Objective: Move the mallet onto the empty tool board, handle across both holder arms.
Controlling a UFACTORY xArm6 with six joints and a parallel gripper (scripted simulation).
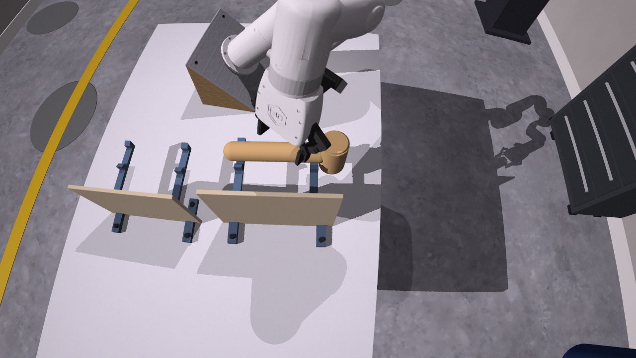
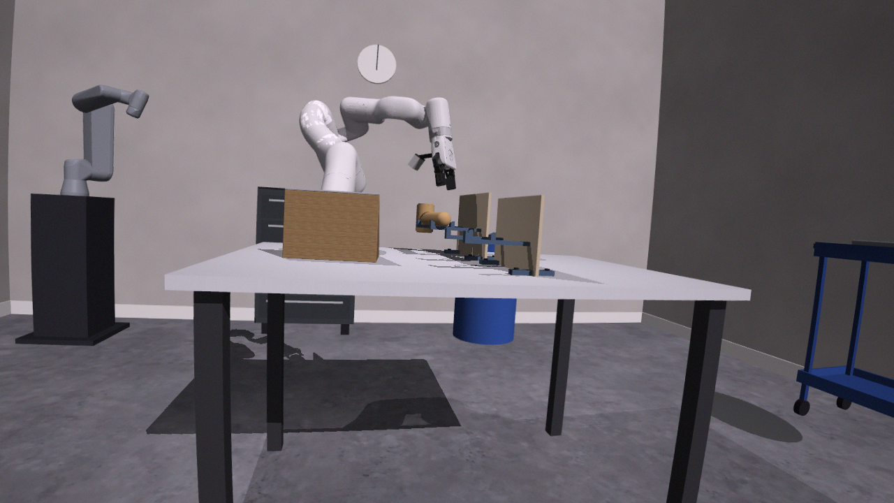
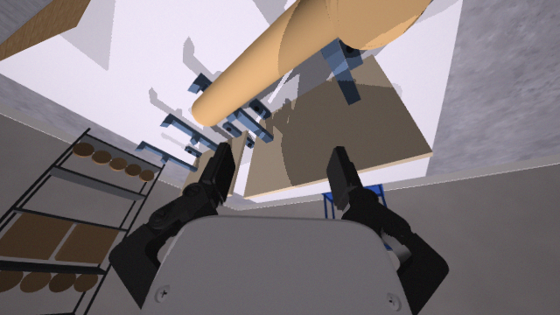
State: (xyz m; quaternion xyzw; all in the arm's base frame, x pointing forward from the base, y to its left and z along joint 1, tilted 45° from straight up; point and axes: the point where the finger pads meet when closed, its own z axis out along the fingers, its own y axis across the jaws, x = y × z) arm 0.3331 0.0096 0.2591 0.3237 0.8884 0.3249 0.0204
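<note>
The tan mallet [image 1: 284, 152] lies across the two blue arms of the right tool board [image 1: 270, 207], with its head [image 1: 336, 151] outside the right arm. The left tool board [image 1: 131, 203] has empty blue arms [image 1: 180, 165]. My gripper [image 1: 311, 149] is open and empty, well above the handle near the head end. In the side view the gripper [image 2: 445, 181] hangs clear above the mallet [image 2: 432, 217]. In the wrist view the open fingers frame the right board [image 3: 337, 131], and the mallet's handle [image 3: 262, 74] runs across the top.
A wooden box [image 1: 217, 71] stands at the back of the table, with the arm mounted on it. The table's right edge lies just beyond the mallet's head. A blue barrel [image 2: 484, 318] stands on the floor beyond the table.
</note>
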